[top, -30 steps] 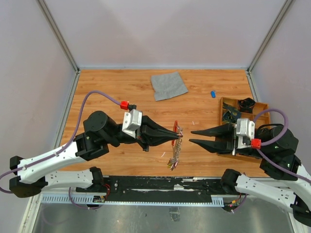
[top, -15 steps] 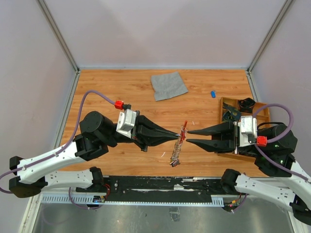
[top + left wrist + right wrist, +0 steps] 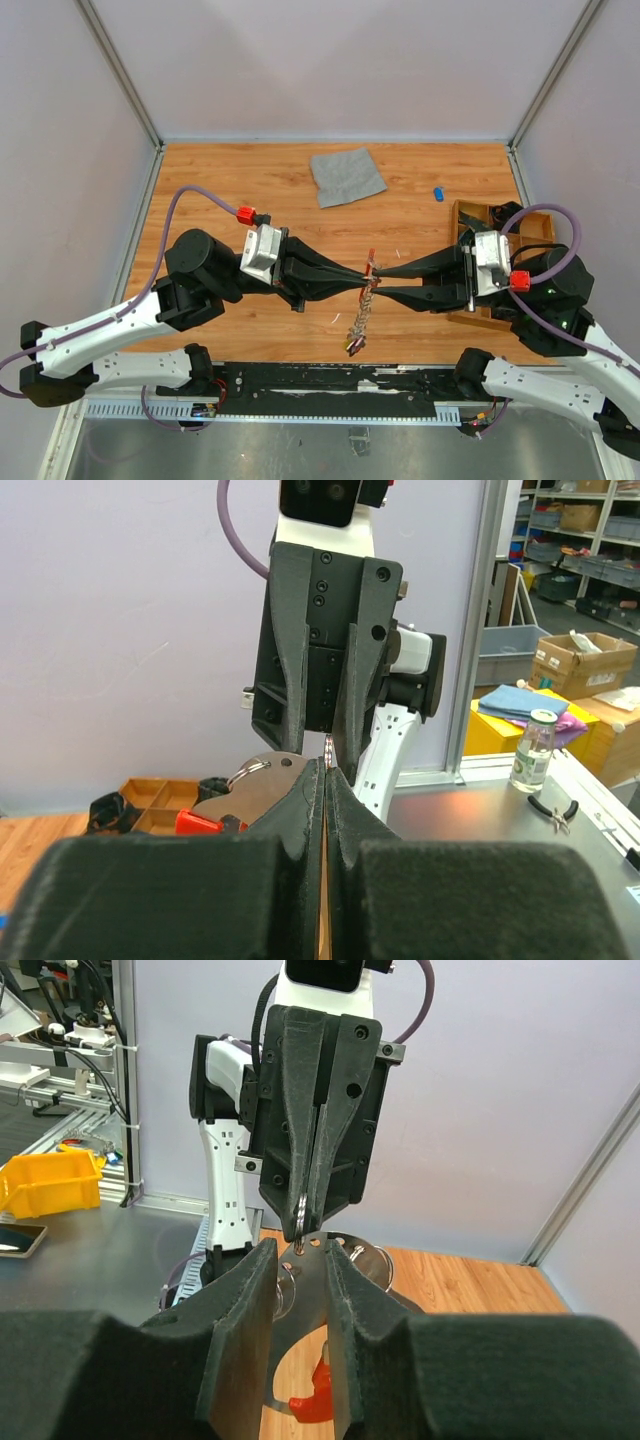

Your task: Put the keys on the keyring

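The keyring [image 3: 371, 264] hangs in mid-air above the table's middle. It shows as a red clip with a silvery chain [image 3: 360, 318] trailing down to small pieces with coloured bits [image 3: 352, 342], too small to tell apart. My left gripper [image 3: 365, 275] is shut on one of its thin split rings [image 3: 300, 1214]. In the left wrist view [image 3: 328, 764] a silvery plate [image 3: 255, 785] with a red end hangs beside the jaws. My right gripper [image 3: 384, 281] faces it, open. Its fingers [image 3: 300, 1248] point at the silvery plate [image 3: 312, 1290].
A grey cloth [image 3: 346, 175] lies at the back centre. A tiny blue piece [image 3: 438, 193] lies at the back right. A wooden tray [image 3: 541, 217] holding dark items stands at the right edge, under my right arm.
My right gripper has moved left to meet the keyring. My left gripper still holds the keyring.
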### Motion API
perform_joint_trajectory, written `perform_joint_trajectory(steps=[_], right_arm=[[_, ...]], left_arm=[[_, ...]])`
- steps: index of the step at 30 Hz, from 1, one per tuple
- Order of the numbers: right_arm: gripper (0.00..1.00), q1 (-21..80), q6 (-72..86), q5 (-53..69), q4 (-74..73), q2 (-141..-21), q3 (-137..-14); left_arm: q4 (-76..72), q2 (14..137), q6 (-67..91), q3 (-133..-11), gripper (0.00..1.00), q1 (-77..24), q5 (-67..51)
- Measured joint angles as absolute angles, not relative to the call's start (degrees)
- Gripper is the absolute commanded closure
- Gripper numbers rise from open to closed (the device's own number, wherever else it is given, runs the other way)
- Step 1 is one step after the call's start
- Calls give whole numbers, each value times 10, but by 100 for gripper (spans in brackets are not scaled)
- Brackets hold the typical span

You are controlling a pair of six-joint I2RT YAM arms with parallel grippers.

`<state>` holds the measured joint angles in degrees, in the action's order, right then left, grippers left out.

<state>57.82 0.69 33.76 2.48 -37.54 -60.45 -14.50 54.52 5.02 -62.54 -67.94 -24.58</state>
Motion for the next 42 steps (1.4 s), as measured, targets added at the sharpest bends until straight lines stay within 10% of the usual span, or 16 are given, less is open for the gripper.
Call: perform_joint_trajectory(steps=[13,42], right_arm=[[99,578,22,350,45,-388,-605],[100,578,-113,267,-441,-517,-872]], left_arm=[[-147,546,50,-625,100,-679,-246],[-14,582,1,-644,80,-679,-165]])
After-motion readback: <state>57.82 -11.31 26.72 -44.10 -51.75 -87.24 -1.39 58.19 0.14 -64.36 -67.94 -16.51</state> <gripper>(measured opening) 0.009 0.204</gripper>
